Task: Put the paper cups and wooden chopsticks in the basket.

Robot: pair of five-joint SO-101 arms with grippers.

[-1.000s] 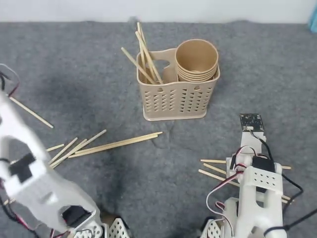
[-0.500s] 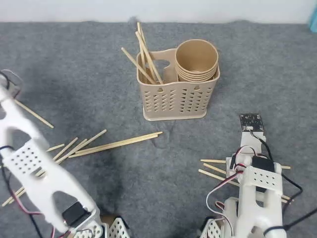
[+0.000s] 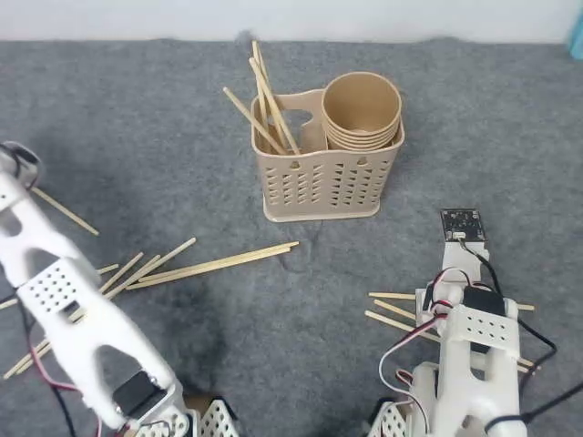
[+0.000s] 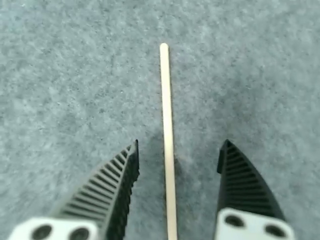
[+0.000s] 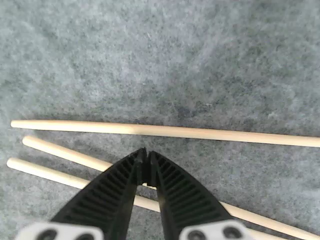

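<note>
A tan basket (image 3: 314, 187) stands at the back middle of the grey carpet. It holds a stack of paper cups (image 3: 362, 109) and a few leaning wooden chopsticks (image 3: 264, 96). In the left wrist view my left gripper (image 4: 180, 146) is open, low over the carpet, with a single chopstick (image 4: 167, 145) lying between its fingers, touched by neither. That chopstick (image 3: 66, 211) lies at the far left beside the left arm (image 3: 55, 291). My right gripper (image 5: 146, 153) is shut on nothing, just above three chopsticks (image 5: 150, 130) on the carpet.
Several loose chopsticks (image 3: 209, 264) lie spread left of centre in front of the basket. More chopsticks (image 3: 396, 309) lie beside the right arm (image 3: 474, 346). Bare carpet lies between the arms and around the basket.
The left arm has stretched out and come down over the single chopstick at the far left. The right arm has not moved.
</note>
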